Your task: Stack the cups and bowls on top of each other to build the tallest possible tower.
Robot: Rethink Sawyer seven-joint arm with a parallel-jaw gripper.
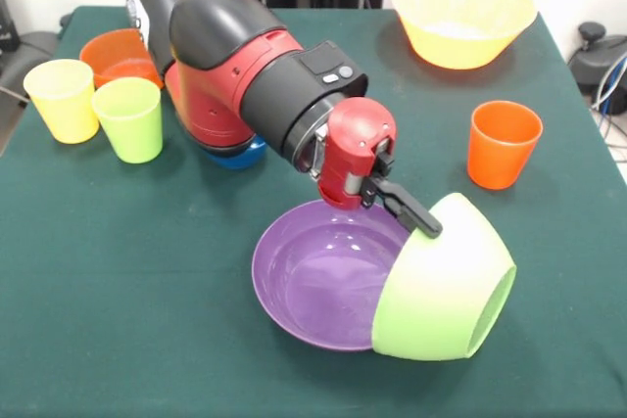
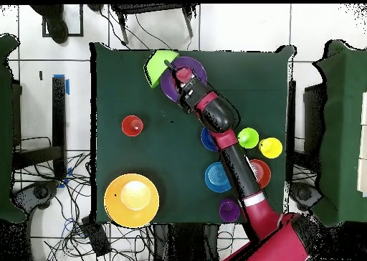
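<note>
A medium lime green bowl [image 1: 446, 286] lies tipped on its side, mouth toward the back left, leaning on the right rim of the wide purple bowl [image 1: 318, 281]. My gripper [image 1: 404, 209] touches the green bowl's upper back wall, above the purple bowl. In the overhead view the gripper [image 2: 172, 70] sits between the green bowl [image 2: 158, 66] and the purple bowl [image 2: 193, 63]. The orange-red cup [image 1: 503, 144] stands alone to the right. The very large yellow-orange bowl [image 1: 460, 17] stands alone at the back right.
A yellow cup [image 1: 62, 100], a lime green cup [image 1: 129, 119] and a small orange bowl [image 1: 116, 54] stand at the left. A dark blue bowl [image 1: 240, 156] shows under the arm. A light blue bowl [image 2: 217, 177] and a purple cup [image 2: 229, 210] are near the base.
</note>
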